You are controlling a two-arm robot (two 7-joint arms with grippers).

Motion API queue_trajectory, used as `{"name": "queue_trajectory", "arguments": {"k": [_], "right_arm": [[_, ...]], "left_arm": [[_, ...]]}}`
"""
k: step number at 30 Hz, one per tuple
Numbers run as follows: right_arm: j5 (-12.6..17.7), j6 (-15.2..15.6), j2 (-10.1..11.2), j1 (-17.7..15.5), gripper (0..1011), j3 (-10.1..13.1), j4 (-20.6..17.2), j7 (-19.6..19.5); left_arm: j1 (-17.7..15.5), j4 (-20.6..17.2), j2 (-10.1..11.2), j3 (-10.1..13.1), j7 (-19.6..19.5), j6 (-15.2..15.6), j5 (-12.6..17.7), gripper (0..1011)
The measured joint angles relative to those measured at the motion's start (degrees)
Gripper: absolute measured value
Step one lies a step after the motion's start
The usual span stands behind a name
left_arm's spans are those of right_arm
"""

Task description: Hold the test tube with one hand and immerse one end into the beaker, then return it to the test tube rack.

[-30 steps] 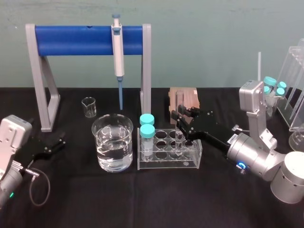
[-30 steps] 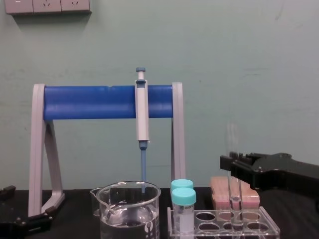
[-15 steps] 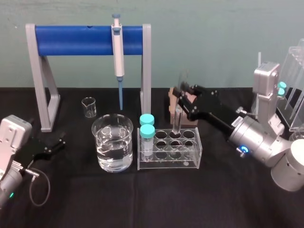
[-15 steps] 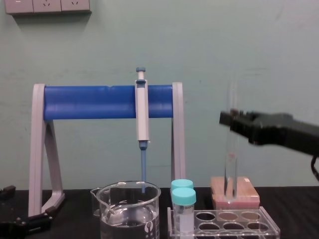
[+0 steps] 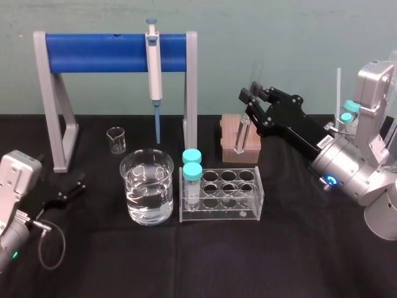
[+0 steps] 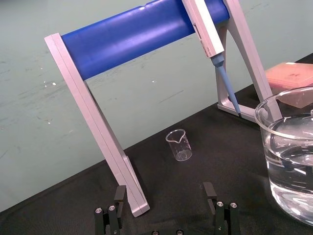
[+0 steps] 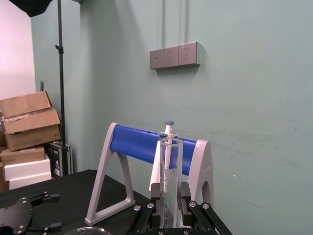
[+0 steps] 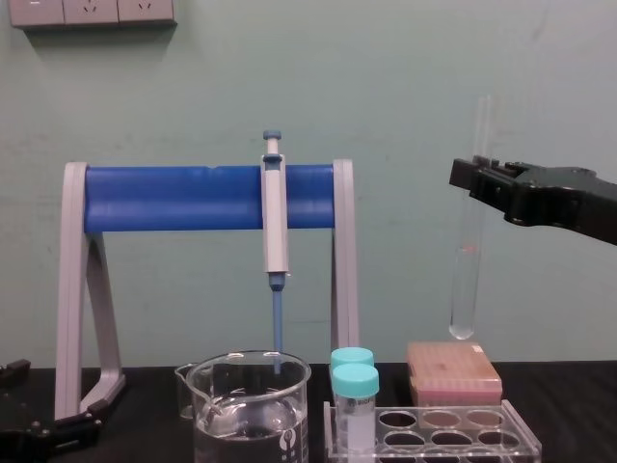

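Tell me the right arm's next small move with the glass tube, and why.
Probably carry it toward the robot's left at this height. The right gripper, fingers shut, holds the long clear glass test tube upright, its round bottom higher than the clear plastic rack. The wide clear glass beaker of water stands left of the rack, past two teal-capped tubes. The left gripper sits parked, open.

This is a lab. A white-and-blue pipette (image 5: 153, 68) hangs on a blue-and-grey stand (image 5: 111, 53). At its 6 o'clock sit a wide clear glass beaker (image 5: 147, 189) and a clear plastic tube rack (image 5: 218, 213).
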Motion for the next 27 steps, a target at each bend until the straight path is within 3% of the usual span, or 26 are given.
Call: {"name": "queue_trajectory", "arguments": {"k": [12, 27], "right_arm": [[-1.1, 1.2, -0.7, -0.4, 226, 0.4, 0.0, -2.6], [-2.0, 1.7, -1.2, -0.6, 226, 0.6, 0.3, -2.9]], "left_arm": [[0.0, 0.0, 0.0, 0.0, 0.0, 0.0, 0.0, 1000], [0.0, 0.0, 0.0, 0.0, 0.0, 0.0, 0.0, 1000]]}}
